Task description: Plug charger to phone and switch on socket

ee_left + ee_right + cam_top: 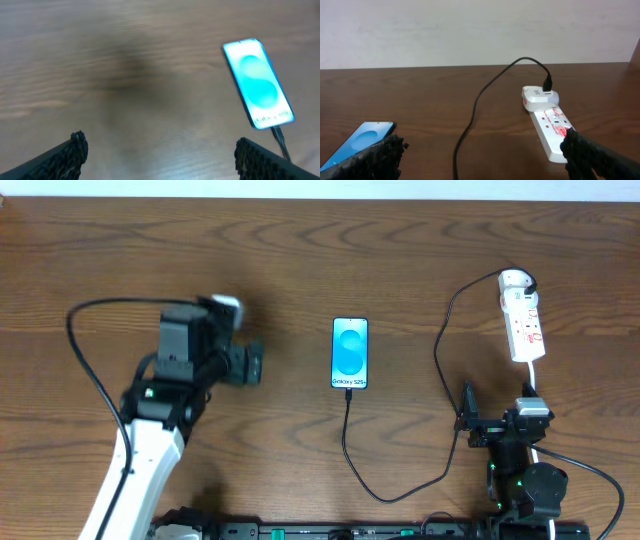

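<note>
Phone [350, 352]: 1 line of white text stands on the screen, at the end where the charger [346, 425] enters. In the overhead view it reads "Galaxy", followed by a short model code that appears to be "S25". The phone lies ahead and to the right of the left gripper [160, 150]; in that wrist view the line is blurred and unreadable.

Socket [551, 131]: red print marks its top face, ahead and to the right of the right gripper [482, 150]. It is too small to read.

No other text is legible.

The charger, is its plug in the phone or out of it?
In. The charger meets the phone at its Galaxy end with no gap, in both overhead and left wrist views.
</note>
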Motion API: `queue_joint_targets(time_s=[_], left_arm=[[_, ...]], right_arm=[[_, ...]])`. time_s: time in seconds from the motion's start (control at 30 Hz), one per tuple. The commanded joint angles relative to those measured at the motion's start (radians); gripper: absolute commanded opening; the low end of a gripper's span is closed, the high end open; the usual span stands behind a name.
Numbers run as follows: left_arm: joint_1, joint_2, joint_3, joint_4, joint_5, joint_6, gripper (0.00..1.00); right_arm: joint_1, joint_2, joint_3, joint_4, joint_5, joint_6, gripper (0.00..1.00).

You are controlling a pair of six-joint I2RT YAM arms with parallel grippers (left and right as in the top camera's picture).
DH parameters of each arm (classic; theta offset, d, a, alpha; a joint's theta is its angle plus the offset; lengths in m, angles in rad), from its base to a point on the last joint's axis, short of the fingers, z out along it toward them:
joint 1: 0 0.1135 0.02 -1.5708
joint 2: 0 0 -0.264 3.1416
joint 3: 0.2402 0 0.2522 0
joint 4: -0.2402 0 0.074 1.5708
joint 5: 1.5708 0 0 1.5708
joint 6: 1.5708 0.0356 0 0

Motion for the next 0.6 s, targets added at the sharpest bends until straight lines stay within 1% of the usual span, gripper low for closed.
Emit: queue_joint_targets(time_s=[0.0, 0.07, 0.1, 0.2, 0.27, 0.3, 0.57], left_arm=[[0.029, -0.081, -0.077, 0.047, 0.136, 0.161, 0.95], [0.042, -0.123, -0.114, 0.063, 0.114, 0.122, 0.95], [0.048, -0.141, -0.129, 0.072, 0.079, 0.077, 0.95], [0.063, -0.202, -0.186, 0.110, -0.096, -0.129, 0.95], [0.064, -0.248, -0.235, 0.149, -0.182, -0.219, 0.95], [0.064, -0.267, -0.259, 0.169, -0.195, -0.235, 0.95], [0.064, -0.472, -0.497, 0.353, -0.195, -0.237, 0.95]], right_arm=[[0.007, -0.006, -0.001, -0.006, 0.007, 0.006, 0.99], [0.007, -0.006, -0.001, -0.006, 0.007, 0.006, 0.99], [0.007, -0.006, -0.001, -0.005, 0.007, 0.006, 0.99], [0.007, -0.006, -0.001, -0.005, 0.007, 0.006, 0.99], [0.007, -0.006, -0.001, -0.006, 0.007, 0.006, 0.99], [0.007, -0.006, -0.001, -0.006, 0.007, 0.006, 0.99], [0.007, -0.006, -0.001, -0.005, 0.007, 0.006, 0.99]])
